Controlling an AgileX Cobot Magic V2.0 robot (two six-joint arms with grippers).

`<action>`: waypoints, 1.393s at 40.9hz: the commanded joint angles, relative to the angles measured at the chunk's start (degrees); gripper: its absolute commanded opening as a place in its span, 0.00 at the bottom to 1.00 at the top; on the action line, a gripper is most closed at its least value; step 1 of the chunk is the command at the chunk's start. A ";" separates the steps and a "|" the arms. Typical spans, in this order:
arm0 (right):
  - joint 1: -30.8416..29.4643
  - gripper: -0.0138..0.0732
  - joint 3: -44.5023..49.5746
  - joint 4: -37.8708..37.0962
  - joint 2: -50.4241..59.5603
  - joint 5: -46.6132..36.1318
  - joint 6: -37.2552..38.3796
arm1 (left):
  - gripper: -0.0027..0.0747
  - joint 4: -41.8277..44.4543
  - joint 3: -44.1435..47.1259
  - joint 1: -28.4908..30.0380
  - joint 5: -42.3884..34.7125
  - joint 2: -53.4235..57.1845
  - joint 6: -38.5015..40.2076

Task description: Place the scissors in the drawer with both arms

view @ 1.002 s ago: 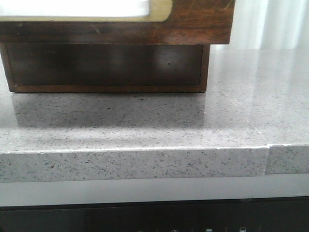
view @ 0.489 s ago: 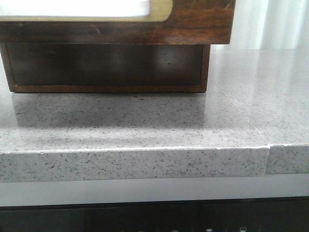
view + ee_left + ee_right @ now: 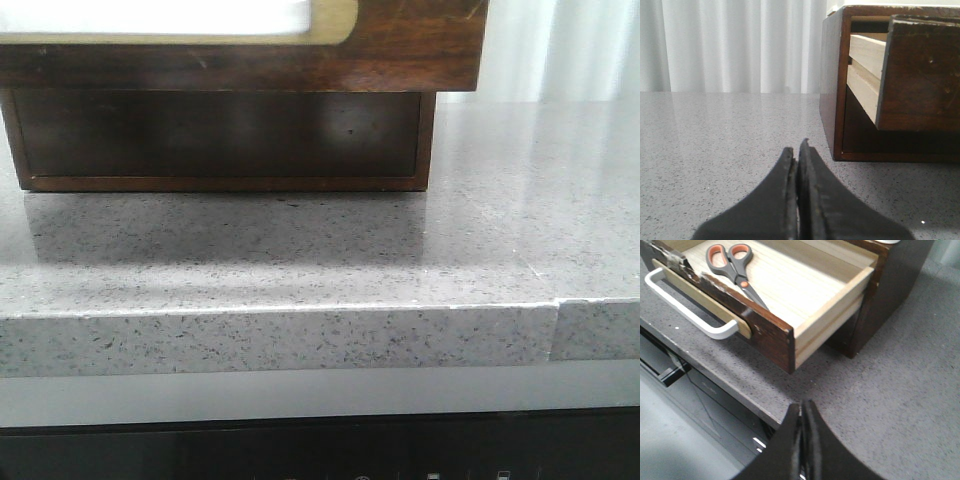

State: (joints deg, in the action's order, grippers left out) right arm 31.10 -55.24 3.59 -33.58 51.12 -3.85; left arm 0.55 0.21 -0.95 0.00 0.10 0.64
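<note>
The scissors (image 3: pixel 733 266), with grey handles and orange-lined loops, lie flat on the pale wood floor inside the open drawer (image 3: pixel 771 331). The drawer is pulled out from its dark wooden cabinet (image 3: pixel 890 285). It also shows in the front view (image 3: pixel 420 45) and in the left wrist view (image 3: pixel 922 75). My right gripper (image 3: pixel 803 406) is shut and empty, above the counter's front edge, short of the drawer's corner. My left gripper (image 3: pixel 797 149) is shut and empty, low over the counter beside the cabinet. Neither gripper shows in the front view.
A white bar handle (image 3: pixel 685 312) runs along the drawer front. The cabinet (image 3: pixel 220 135) stands on a grey speckled counter (image 3: pixel 280 340) with a stepped front edge. White curtains (image 3: pixel 735 45) hang behind. Dark equipment (image 3: pixel 700 385) lies below the counter's edge.
</note>
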 commanded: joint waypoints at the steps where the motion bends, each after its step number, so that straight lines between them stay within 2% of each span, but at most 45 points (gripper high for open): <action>1: -5.01 0.08 1.68 -2.60 2.52 -8.00 -0.07 | 0.01 -0.55 1.47 0.03 -4.76 1.21 0.76; 6: -14.36 0.08 9.59 -5.98 8.45 -16.38 -0.07 | 0.01 -0.55 1.47 -0.08 -4.76 1.21 0.76; 12: -23.29 0.08 20.49 -6.61 16.29 -26.86 -0.07 | 0.01 -0.55 1.47 -0.08 -4.76 1.21 0.76; 22: -30.98 0.08 37.91 -6.61 27.94 -40.52 -0.07 | 0.01 -0.55 1.47 -0.08 -4.76 1.21 0.76; 34: -32.88 0.08 52.00 -6.56 35.05 -49.57 -0.07 | 0.01 -0.55 1.47 -0.08 -4.76 1.21 0.76; 39: -32.74 0.08 56.93 -6.31 35.16 -56.23 -0.01 | 0.01 -0.55 1.47 -0.08 -4.76 1.21 0.76; 57: -30.99 0.08 56.76 -5.35 35.16 -55.46 -0.01 | 0.01 -0.55 1.47 -0.08 -4.76 1.21 0.76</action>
State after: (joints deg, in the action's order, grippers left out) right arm -0.30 1.42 -2.02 0.61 0.80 -3.85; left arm 0.55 0.21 -0.95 0.00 0.10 0.89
